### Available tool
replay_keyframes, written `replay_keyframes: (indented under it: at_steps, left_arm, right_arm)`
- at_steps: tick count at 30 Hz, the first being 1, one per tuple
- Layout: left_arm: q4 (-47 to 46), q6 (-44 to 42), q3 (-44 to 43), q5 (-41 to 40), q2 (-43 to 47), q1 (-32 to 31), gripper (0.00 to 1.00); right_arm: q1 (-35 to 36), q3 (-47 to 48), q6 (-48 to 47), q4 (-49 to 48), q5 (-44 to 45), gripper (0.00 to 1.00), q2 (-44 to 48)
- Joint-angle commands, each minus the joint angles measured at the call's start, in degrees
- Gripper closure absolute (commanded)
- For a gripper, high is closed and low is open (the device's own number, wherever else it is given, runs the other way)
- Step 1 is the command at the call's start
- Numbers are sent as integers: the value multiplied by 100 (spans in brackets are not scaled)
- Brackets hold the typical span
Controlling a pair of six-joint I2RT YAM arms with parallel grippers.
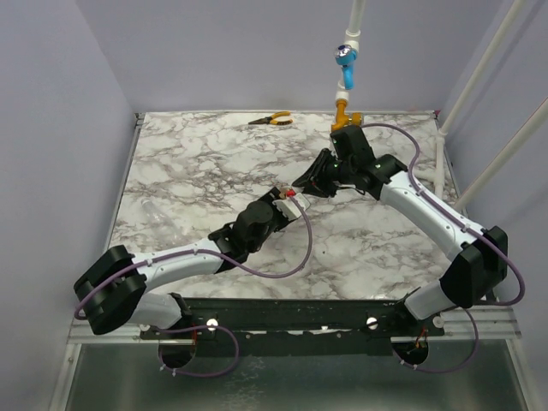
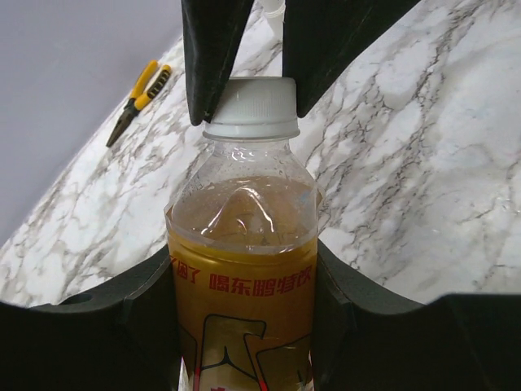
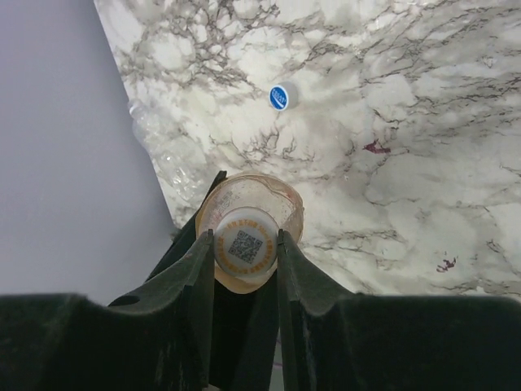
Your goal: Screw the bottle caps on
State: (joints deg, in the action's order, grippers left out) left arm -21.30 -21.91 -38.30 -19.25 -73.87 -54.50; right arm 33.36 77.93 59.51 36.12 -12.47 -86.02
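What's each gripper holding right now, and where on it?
The left gripper is shut on the bottle, clamping its labelled body. The right gripper is shut on the white cap, pinching its sides atop the bottle's neck.

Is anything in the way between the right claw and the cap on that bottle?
Nothing visible. The right gripper is shut on the white cap, which sits on the bottle that the left gripper holds.
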Motion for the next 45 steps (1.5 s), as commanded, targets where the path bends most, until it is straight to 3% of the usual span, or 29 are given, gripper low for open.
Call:
replay_keyframes:
  at_steps: [1,2,4,6,10,14,23,25,28,30,31,38,45]
  left_arm:
    - [-1849,-810,-71,-149,-129,-95,74]
    - [-1820,-660,-110,-105,-169,-46,73]
    - [-1331,-75,-287,298,-176,182,73]
    - [-645,758,-581,745,-251,556,73]
    - [-89,2443,-1059,1525,-639,1373,68]
    - [788,3666,-2039,1785,-1691,1899,67]
    - [1552,6058,-3943,1575,-4123,2066,61]
    - [1679,6264,-4317,1552,-4509,2045,60]
    - [2025,6368,-4846,1390,-5023,2007,49]
    - [2304,6426,-5123,1330,-5264,2012,29]
    - [2362,6452,-5197,1319,-5355,2013,4]
    - [2469,6354,-5281,1303,-5396,2005,1]
    - [2875,5731,-5613,1221,-4887,2013,1]
  right_arm:
    - [37,84,448,215,237,84,-188]
    - [1,246,260,288,297,70,-188]
    - [-38,544,-183,567,898,25,-4]
    - [-133,545,-571,578,1547,2,458]
    - [-340,111,-801,597,2301,0,1475]
    - [-350,-565,-781,634,2507,0,2227]
    - [-350,-1580,-730,670,2487,0,3272]
    - [-349,-1620,-743,730,2462,0,3339]
    - [-349,-1675,-777,768,2426,0,3394]
    - [-348,-1707,-768,836,2450,0,3429]
    - [-348,-1753,-750,835,2451,0,3463]
    - [-348,-1780,-808,834,2505,0,3544]
    - [-348,-1832,-948,780,2517,0,3435]
